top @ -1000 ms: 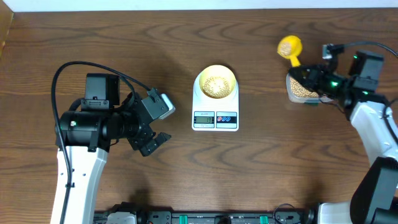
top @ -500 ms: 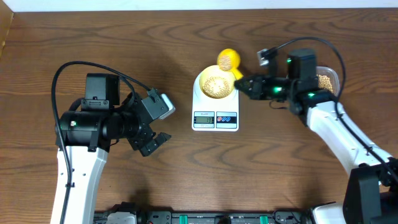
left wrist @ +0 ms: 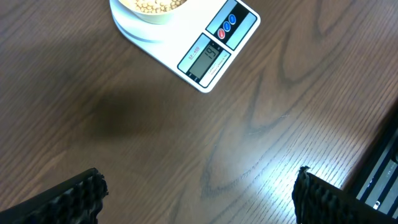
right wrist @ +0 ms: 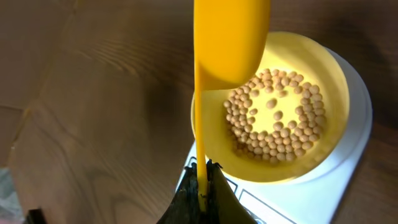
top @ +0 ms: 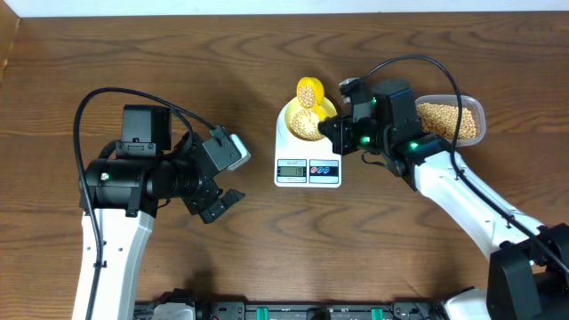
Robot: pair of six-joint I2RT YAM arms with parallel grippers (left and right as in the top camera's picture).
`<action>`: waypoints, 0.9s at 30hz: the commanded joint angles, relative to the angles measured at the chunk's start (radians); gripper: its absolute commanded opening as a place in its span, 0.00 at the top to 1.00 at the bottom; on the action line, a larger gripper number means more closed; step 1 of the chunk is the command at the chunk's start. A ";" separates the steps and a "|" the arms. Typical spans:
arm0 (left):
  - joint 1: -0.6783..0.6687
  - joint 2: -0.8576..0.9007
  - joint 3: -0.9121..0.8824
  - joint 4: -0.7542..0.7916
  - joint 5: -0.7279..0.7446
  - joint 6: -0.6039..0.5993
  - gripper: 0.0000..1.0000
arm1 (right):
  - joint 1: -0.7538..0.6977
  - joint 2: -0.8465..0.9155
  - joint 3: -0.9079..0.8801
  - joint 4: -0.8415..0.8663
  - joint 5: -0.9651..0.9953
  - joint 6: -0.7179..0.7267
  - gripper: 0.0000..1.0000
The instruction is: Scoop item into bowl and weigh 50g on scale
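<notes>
My right gripper [right wrist: 203, 186] is clenched on the thin handle of the yellow scoop [right wrist: 231, 41], whose head hangs over the bowl [right wrist: 336, 87]. The bowl sits on the far part of the scale [top: 308, 171] with a layer of beans [right wrist: 274, 118] in it. The clear tub [top: 450, 121] of more beans lies on the table [top: 267, 258] just right of my arm, and my left gripper [left wrist: 199, 180] hangs released and empty, fingers wide apart, left of and nearer than the scale.

A clear plastic tub [top: 480, 118] stands on the brown wooden table [top: 267, 253], right of a yellow scoop [top: 308, 91].
</notes>
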 commanded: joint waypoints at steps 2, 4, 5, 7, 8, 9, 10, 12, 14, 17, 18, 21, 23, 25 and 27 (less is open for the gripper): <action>0.003 -0.007 0.010 -0.003 -0.002 0.009 0.02 | 0.008 -0.001 0.001 -0.022 0.063 -0.031 0.99; 0.003 -0.007 0.010 -0.003 -0.002 0.009 0.02 | 0.013 -0.001 0.001 -0.031 0.080 -0.041 0.99; 0.003 -0.007 0.010 -0.003 -0.002 0.009 0.02 | 0.018 -0.001 0.001 -0.035 0.084 -0.054 0.99; 0.003 -0.007 0.010 -0.003 -0.002 0.009 0.02 | 0.027 -0.001 0.001 -0.040 0.107 -0.057 0.99; 0.003 -0.007 0.010 -0.003 -0.002 0.009 0.02 | 0.034 -0.001 0.002 -0.042 0.121 -0.057 0.99; 0.003 -0.007 0.010 -0.003 -0.002 0.009 0.02 | 0.042 -0.001 0.003 -0.042 0.126 -0.067 0.99; 0.003 -0.007 0.010 -0.003 -0.002 0.009 0.02 | 0.046 -0.001 0.005 -0.042 0.127 -0.073 0.99; 0.003 -0.007 0.010 -0.003 -0.002 0.009 0.02 | 0.055 -0.001 0.005 -0.045 0.139 -0.092 0.99; 0.003 -0.007 0.010 -0.003 -0.002 0.009 0.02 | 0.063 -0.001 0.005 -0.056 0.163 -0.111 0.99; 0.003 -0.007 0.010 -0.003 -0.002 0.009 0.02 | 0.074 -0.001 0.007 -0.080 0.203 -0.148 0.99; 0.003 -0.007 0.010 -0.003 -0.002 0.009 0.02 | 0.076 -0.001 0.011 -0.100 0.221 -0.167 0.99; 0.003 -0.007 0.010 -0.003 -0.002 0.009 0.02 | 0.079 -0.001 0.022 -0.143 0.260 -0.234 0.99; 0.003 -0.007 0.010 -0.003 -0.002 0.009 0.02 | 0.079 -0.001 0.024 -0.153 0.259 -0.270 0.99; 0.003 -0.007 0.010 -0.003 -0.002 0.009 0.02 | 0.080 -0.001 0.025 -0.163 0.259 -0.306 0.99; 0.003 -0.007 0.010 -0.003 -0.002 0.009 0.02 | 0.080 -0.001 0.025 -0.168 0.260 -0.351 0.99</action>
